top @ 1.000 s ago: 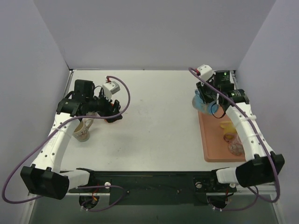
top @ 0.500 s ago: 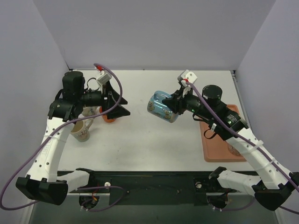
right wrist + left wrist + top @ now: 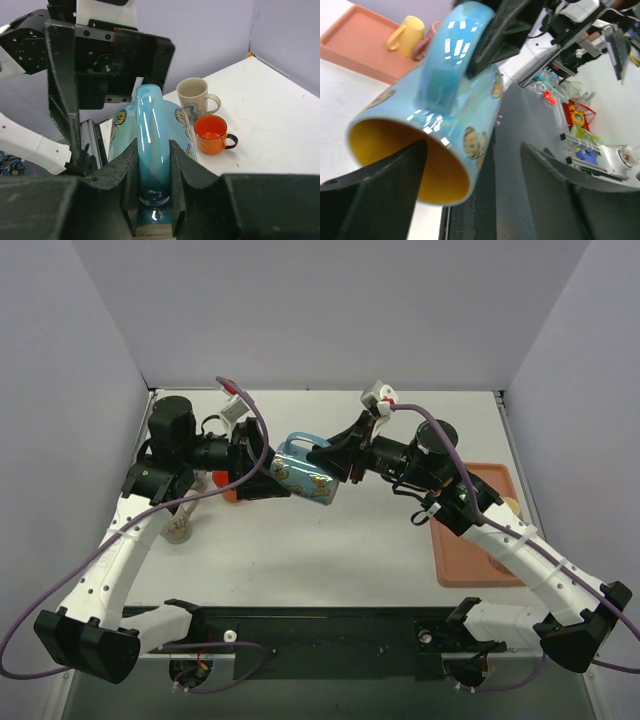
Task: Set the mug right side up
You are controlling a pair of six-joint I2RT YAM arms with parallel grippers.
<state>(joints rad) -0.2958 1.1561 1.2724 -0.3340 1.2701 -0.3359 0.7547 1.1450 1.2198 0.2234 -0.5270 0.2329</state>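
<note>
The right arm's jaws are pinched narrow on the handle of the blue mug (image 3: pixel 305 478), one finger (image 3: pixel 116 172) on each side of the loop. The mug hangs in the air over the middle of the tabletop (image 3: pixel 340 540), tipped over on its side, handle uppermost, its yellow-lined mouth turned toward the left arm (image 3: pixel 120 550). Butterfly pictures show on its sides.

The left arm's jaws stand wide apart right at that mouth, gripping nothing. From the left wrist camera one finger (image 3: pixel 375 195) sits in front of the yellow opening and the other is off to the far side of the rim; I can't tell whether either one touches the mug.

Behind the left arm's jaws, near the left edge of the tabletop, a cream mug (image 3: pixel 192 97) and a small orange cup (image 3: pixel 212 135) stand upright just beside each other. Over on the right side lies an orange tray (image 3: pixel 465 550) with a yellow mug (image 3: pixel 410 37) upright on it.
</note>
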